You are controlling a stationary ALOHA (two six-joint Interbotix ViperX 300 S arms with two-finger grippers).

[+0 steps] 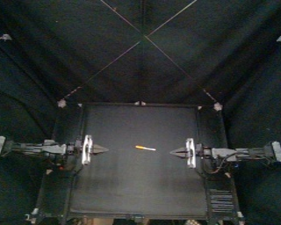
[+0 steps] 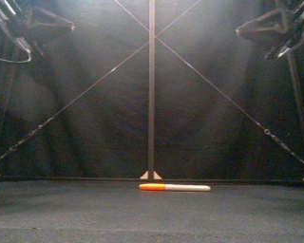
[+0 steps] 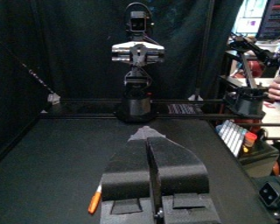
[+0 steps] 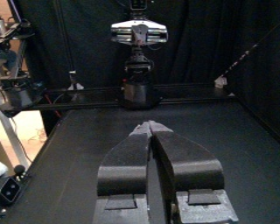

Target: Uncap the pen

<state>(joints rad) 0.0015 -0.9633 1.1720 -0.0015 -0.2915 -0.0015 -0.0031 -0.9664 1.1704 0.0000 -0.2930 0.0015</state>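
The thin marker pen (image 2: 175, 187) is orange at one end and white along the rest. The flat desk (image 1: 131, 189) is plain black. The left pincer (image 1: 102, 152) and the right pincer (image 1: 175, 152) are black, each with a white plate.

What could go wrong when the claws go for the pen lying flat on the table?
The pen lies flat and thin on the table: a claw may scrape the surface or set it rolling. The left claw and right claw are both shut; approaching unopened would likely push it away.
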